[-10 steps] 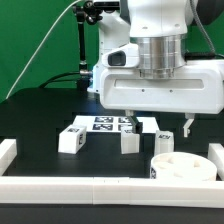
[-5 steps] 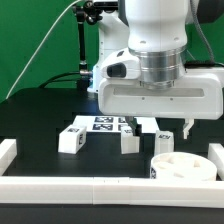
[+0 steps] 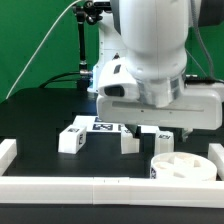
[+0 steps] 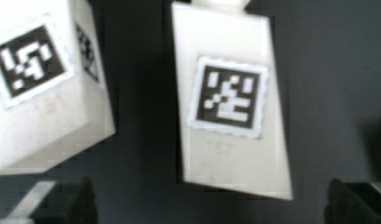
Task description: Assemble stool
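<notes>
Gripper (image 4: 208,206): 2-finger unit on a large white robot arm (image 3: 150,40), low over the black table (image 3: 40,118), its body tilted in the exterior view. The jaws stand wide apart. The dark fingertips (image 4: 62,200) show at 2 edges of the wrist view with nothing gripped between them.

Seat: round, thick white plastic disc with holes (image 3: 182,166). It lies flat at the exterior view's right, just behind the front rail, with 1 black-and-white tag on its side wall, apart from the gripper.

Legs: short white blocky plastic pieces, tagged.
- Leg 1 (image 3: 70,140) sits at the exterior view's left, apart from the rest.
- Leg 2 (image 3: 128,143) sits near the middle, just in front of the marker board.
- Leg 3 (image 3: 153,131) is beside leg 2 and in plain view below the gripper body.
- The wrist view shows 2 legs side by side on the table, not touching. The long leg (image 4: 231,105) has 1 tag facing the camera and is in line with the gap between the fingertips, touched by neither. The tilted leg (image 4: 48,90) has tags on 2 faces. Which of the 3 these are cannot be told.

Marker board (image 3: 103,124): thin flat white sheet with tags, behind the legs, partly covered by the gripper body.

Rail (image 3: 100,187): white raised border along the table's front and sides.

Backdrop (image 3: 35,40): green cloth at the rear.
</notes>
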Robot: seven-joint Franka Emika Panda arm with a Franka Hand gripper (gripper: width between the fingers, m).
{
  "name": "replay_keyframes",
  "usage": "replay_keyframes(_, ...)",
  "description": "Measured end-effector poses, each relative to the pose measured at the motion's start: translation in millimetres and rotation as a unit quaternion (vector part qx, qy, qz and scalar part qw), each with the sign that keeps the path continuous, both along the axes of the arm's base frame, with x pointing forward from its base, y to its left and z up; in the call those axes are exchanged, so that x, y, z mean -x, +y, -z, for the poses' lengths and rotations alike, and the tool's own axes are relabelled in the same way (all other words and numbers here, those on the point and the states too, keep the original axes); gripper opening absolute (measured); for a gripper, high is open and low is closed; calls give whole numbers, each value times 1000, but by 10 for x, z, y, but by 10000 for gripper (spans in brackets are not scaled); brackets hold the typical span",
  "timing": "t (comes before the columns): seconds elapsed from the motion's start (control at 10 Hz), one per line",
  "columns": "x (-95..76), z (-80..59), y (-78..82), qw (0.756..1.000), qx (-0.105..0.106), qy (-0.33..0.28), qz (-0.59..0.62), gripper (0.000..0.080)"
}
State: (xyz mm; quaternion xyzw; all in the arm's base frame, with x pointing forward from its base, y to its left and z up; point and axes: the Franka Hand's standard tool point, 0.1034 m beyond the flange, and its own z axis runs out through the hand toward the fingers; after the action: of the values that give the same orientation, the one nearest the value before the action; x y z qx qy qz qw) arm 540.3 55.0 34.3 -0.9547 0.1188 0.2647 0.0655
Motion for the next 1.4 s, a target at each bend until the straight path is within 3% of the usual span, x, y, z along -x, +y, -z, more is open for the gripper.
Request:
replay_keyframes(0.3,47,39,-11,996,-22,90,-13,649)
replay_keyframes(0.5,176,70,-19,985,-36,165,-23,649)
replay_keyframes(0.7,141,131,12,975,-49,212,-33,649)
replay_keyframes(0.8,59,164,54,980,-46,189,-34,649)
replay_keyframes(1.4,183,286,18,982,-46,182,-33,636)
